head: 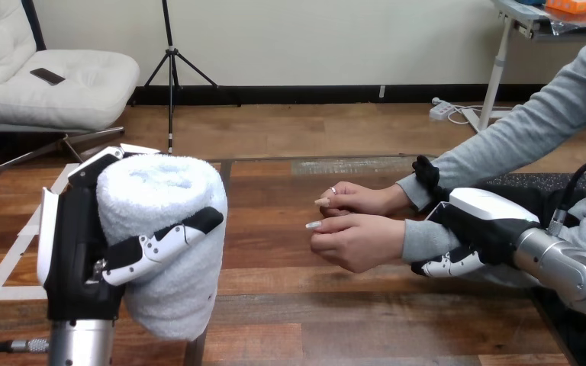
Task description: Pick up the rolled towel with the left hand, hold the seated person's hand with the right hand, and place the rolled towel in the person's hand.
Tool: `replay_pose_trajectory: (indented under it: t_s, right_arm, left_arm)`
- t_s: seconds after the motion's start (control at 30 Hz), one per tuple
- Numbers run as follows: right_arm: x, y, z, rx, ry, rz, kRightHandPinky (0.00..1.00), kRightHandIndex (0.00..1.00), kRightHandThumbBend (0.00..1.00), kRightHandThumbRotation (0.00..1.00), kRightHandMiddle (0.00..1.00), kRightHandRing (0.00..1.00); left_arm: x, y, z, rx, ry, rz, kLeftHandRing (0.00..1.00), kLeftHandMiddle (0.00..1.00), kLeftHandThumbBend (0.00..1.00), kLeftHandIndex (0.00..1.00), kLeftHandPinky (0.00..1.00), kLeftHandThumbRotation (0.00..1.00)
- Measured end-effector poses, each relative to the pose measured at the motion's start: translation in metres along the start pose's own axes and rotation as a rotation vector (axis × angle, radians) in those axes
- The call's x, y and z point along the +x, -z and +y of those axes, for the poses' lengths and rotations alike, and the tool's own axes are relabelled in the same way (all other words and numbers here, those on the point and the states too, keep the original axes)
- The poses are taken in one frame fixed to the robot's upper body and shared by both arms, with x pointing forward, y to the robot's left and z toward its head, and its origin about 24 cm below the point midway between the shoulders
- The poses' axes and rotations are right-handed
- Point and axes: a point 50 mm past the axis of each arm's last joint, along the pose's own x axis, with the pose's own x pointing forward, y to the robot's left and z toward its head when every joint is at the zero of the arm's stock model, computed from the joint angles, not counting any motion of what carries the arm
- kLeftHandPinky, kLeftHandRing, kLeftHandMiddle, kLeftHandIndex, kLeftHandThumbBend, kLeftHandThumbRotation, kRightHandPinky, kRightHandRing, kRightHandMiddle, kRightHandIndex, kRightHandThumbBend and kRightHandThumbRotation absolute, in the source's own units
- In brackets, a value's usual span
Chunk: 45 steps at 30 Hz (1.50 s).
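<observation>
My left hand point(72, 252) is raised at the view's left and shut on the rolled white towel point(160, 198). The towel stands upright in the grip, with one digit curled across its front. At the right, my right hand point(484, 221) is wrapped round the grey-sleeved wrist point(421, 240) of the person's nearer hand point(359, 242). Its thumb shows under the wrist and a black fingertip above it. That hand is loosely curled, fingers pointing left. The person's farther hand point(362, 198) rests just behind it, touching it. A wide gap lies between the towel and the person's hands.
The wooden table point(275, 305) runs across the view. White tape lines point(15, 252) mark its left part. A dark mat point(526, 181) lies at its far right, behind the person's arms.
</observation>
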Motion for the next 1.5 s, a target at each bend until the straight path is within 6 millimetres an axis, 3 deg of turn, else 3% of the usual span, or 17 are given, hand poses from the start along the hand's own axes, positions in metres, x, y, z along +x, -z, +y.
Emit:
replay_pose_trajectory:
  t_s: [0.97,1.5]
  right_arm:
    - [-0.003,-0.001,-0.005,0.047,0.018,-0.049,0.2,0.3,0.45,0.27,0.31,0.24]
    - [-0.004,-0.005,-0.008,0.064,0.03,-0.084,0.23,0.31,0.46,0.25,0.32,0.26]
  left_arm:
    - [0.033,0.017,-0.011,-0.006,0.048,0.02,0.34,0.39,0.61,0.41,0.29,0.0]
    - [0.054,0.023,-0.017,-0.014,0.077,0.016,0.33,0.38,0.61,0.41,0.29,0.0]
